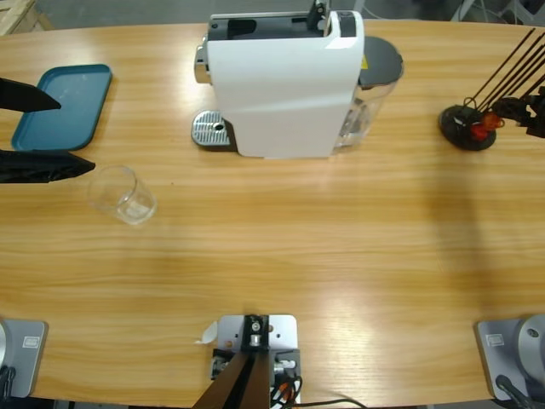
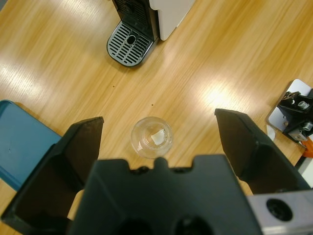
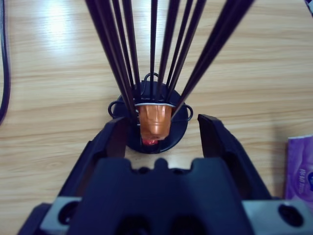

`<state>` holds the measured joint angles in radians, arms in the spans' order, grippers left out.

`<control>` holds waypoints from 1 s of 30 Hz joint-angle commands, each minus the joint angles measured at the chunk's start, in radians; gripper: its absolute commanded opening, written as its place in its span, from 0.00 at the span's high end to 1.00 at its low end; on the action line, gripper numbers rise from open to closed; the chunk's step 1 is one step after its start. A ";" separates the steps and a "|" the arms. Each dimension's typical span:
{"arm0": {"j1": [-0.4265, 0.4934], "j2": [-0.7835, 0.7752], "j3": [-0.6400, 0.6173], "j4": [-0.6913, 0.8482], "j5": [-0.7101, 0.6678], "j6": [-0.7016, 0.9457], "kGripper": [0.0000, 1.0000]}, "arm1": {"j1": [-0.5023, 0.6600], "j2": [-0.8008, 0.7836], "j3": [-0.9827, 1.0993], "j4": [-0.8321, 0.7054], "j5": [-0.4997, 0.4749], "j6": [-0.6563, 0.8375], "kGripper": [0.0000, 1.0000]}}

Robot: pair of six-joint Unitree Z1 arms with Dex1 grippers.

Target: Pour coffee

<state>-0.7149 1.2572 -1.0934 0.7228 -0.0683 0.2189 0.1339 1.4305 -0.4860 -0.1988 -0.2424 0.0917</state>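
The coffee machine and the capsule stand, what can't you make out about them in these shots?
- Coffee machine: its spout over the drip tray is hidden by the white body in the high view; the left wrist view cuts it off at the top edge.
- Capsule stand: a second capsule under the orange capsule is mostly hidden.
- Right tool: barely enters the high view.

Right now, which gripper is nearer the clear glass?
Left. The left gripper hovers open right over the empty clear glass, near the table's left end. The right gripper is far off at the capsule holder, jaws open around an orange capsule.
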 commanded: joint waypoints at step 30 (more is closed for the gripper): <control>-0.009 -0.006 0.057 0.015 0.009 -0.011 0.01 | 0.007 0.022 -0.002 0.014 0.017 0.005 1.00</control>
<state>-0.7149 1.2572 -1.0921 0.7228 -0.0683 0.2181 0.1339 1.4484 -0.4818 -0.2129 -0.2363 0.0918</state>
